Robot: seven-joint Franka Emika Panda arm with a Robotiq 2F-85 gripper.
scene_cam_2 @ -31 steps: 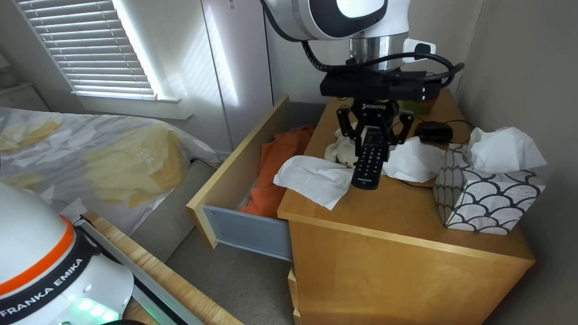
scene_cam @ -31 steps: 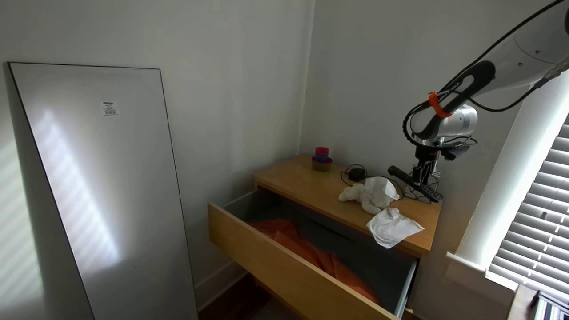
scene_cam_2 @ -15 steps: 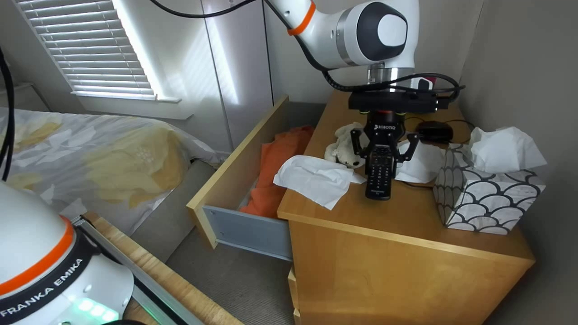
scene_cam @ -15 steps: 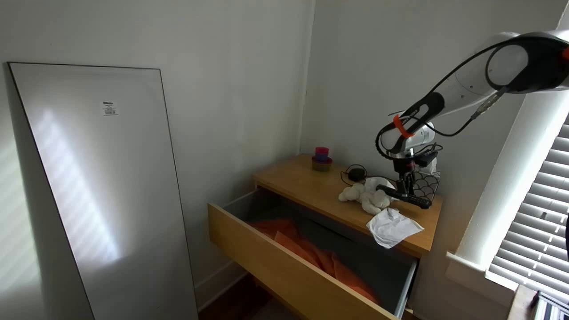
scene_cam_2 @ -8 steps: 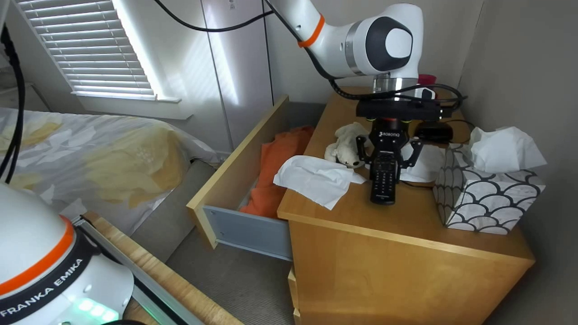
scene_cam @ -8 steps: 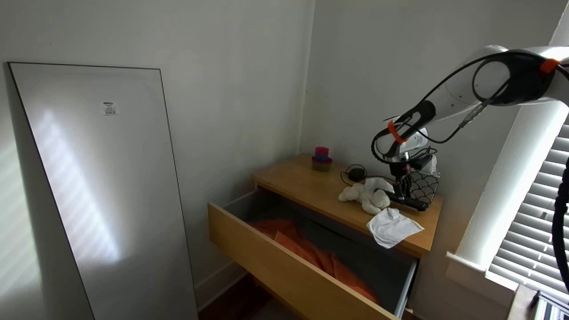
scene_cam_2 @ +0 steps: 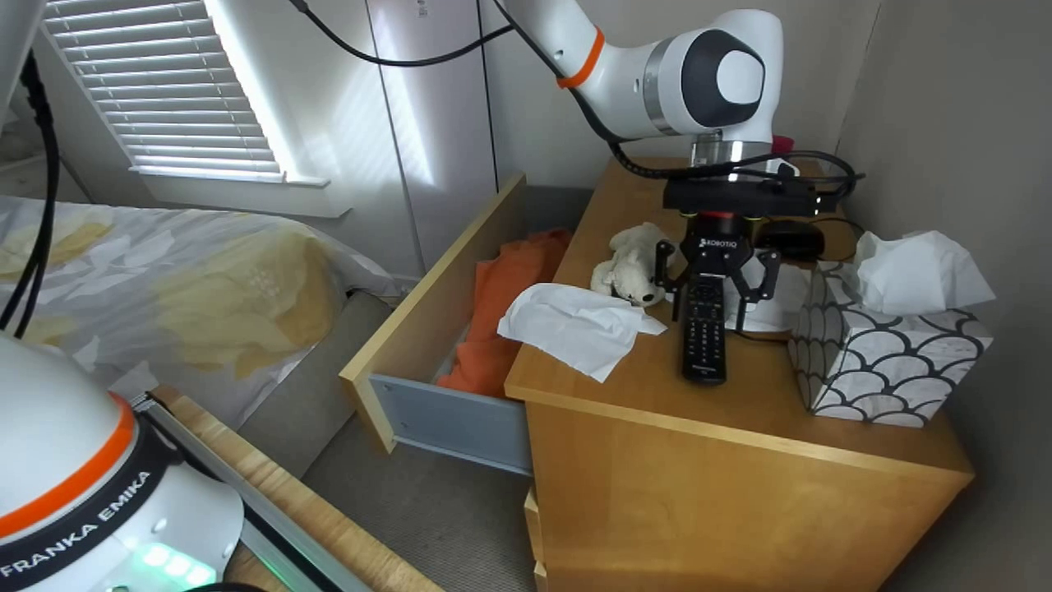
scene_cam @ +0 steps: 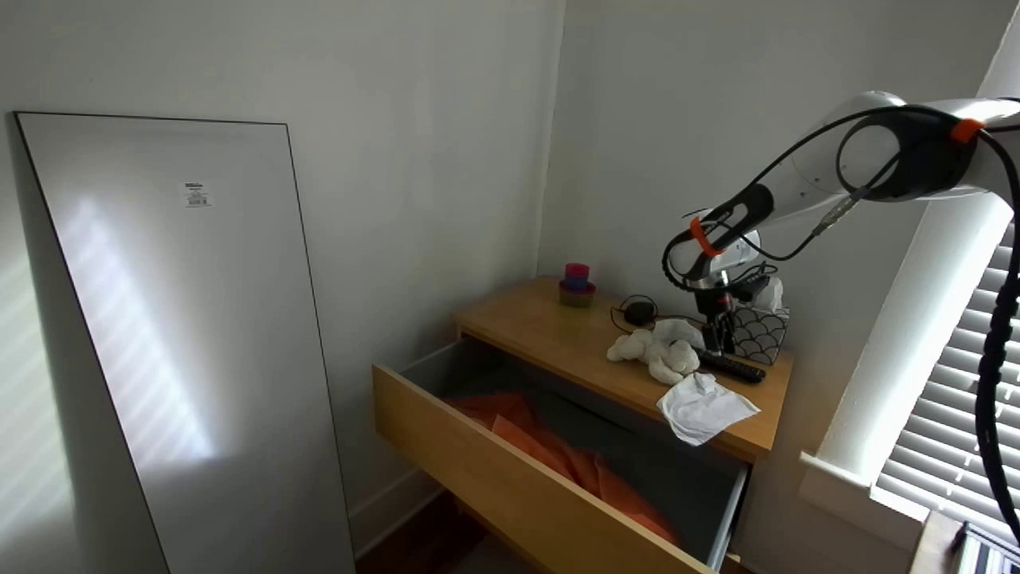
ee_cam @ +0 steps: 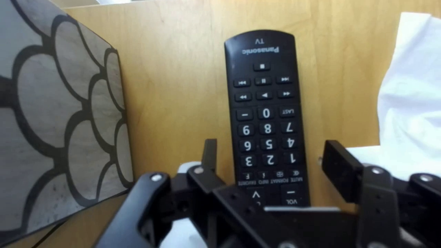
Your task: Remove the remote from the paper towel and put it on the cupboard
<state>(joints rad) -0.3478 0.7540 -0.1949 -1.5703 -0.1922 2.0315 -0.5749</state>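
The dark remote lies flat on the top of the tan cupboard, and it shows in the other views too. My gripper is open just above it, with one finger on each side and a gap to both edges. The remote's near end is hidden under the gripper in the wrist view. The white paper towel lies apart from the remote and hangs over the cupboard's edge; it also shows in the wrist view.
A patterned tissue box stands close beside the gripper. A white plush toy and a white tissue lie near the gripper. A black device with a cable and stacked cups stand farther off. The drawer is pulled out, with orange cloth inside.
My gripper has come down with the remote to the cupboard top. Since about half a second ago its fingers have opened and let go of the remote.
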